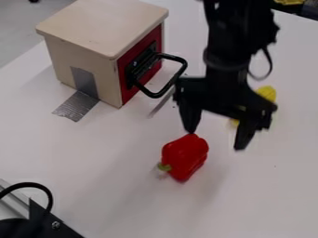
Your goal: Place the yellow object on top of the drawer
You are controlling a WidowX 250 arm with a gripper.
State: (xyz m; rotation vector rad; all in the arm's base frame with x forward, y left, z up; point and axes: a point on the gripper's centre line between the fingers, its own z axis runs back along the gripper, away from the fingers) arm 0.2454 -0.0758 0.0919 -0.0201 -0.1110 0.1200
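Lower left: black bracket (49,228) and looped black cable (42,186) at the near left corner of the view, beside a grey rail (14,201). Counter (124,204): white, its left edge running diagonally up behind the drawer unit (102,28), grey floor (16,44) beyond.

Drawer unit: upright, flat beige top, side fixed to the counter by silver tape (77,106). Red front (149,51) faces right; black loop handle (176,78) juts out over the counter — an obstacle between the tool and the box at low height. White counter stretches from the tape across to the red bell pepper (185,155), which lies on its side, green stem toward lower left.

Tool (215,141): right of the handle, hanging from the arm at the top edge, fingers spread. Its left finger meets the pepper's upper edge in view; contact cannot be determined.

Yellow object (266,93): on the counter right of the drawer unit, behind the tool — partly hidden by it. Far right: white counter extends to the slanted upper-right edge, dark material (309,10) past it.
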